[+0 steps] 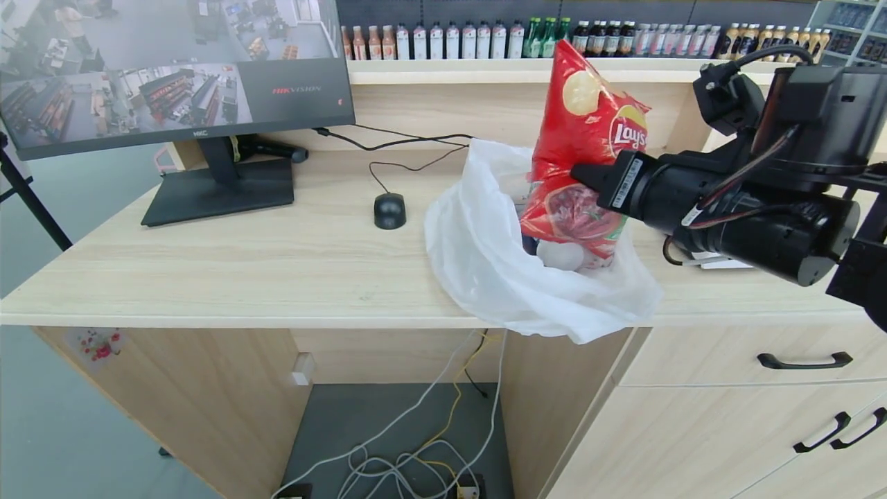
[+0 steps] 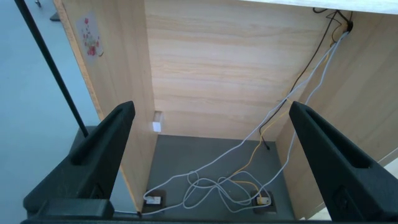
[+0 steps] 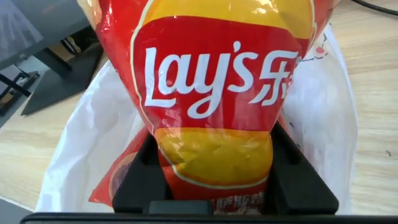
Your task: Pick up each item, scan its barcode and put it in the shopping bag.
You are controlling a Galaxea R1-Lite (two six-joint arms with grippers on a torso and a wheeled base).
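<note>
Wooden counter point(image 1: 242, 270) and surroundings
Monitor point(image 1: 173, 69) at ten o'clock, mouse point(image 1: 389, 210) near centre, bottles point(image 1: 554, 38) at twelve, cables point(image 1: 416, 450) at six.

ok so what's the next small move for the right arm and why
Probably lower the right gripper a little before letting go. It is shut on the chip bag, whose lower end is inside the mouth of the shopping bag, but most of it stands above the rim. Released from here, it might tip out onto the counter.

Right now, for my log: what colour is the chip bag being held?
The chip bag is red with yellow; best in right wrist view.
</note>
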